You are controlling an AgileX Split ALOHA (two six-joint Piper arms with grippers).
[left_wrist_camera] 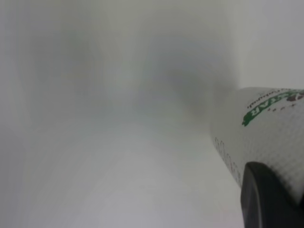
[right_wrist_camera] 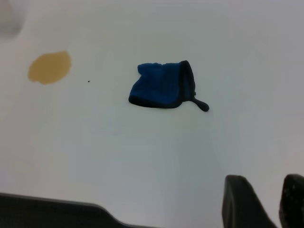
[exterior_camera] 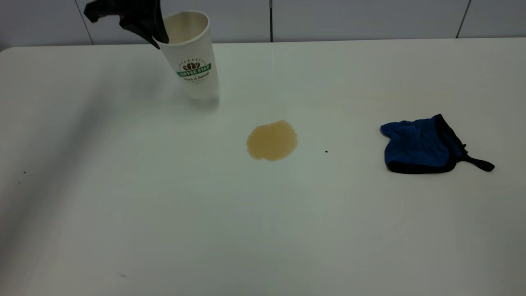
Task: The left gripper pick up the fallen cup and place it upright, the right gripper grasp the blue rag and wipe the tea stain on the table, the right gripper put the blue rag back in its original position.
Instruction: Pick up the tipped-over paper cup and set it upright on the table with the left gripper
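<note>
The table [exterior_camera: 123,205] was unwiped. The left gripper [exterior_camera: 158,39] gripped the near-upright cup [exterior_camera: 193,61] by its rim at the back left; blue rag [exterior_camera: 419,146] lay untouched right of the tea stain [exterior_camera: 272,140]. The right gripper's [right_wrist_camera: 263,204] jaws stood apart, empty.

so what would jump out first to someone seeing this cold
Probably the tan tea stain in the middle of the white table, then the blue rag lying well to its right. At the far left, the left tool grips the rim of the cup, which leans slightly.
</note>
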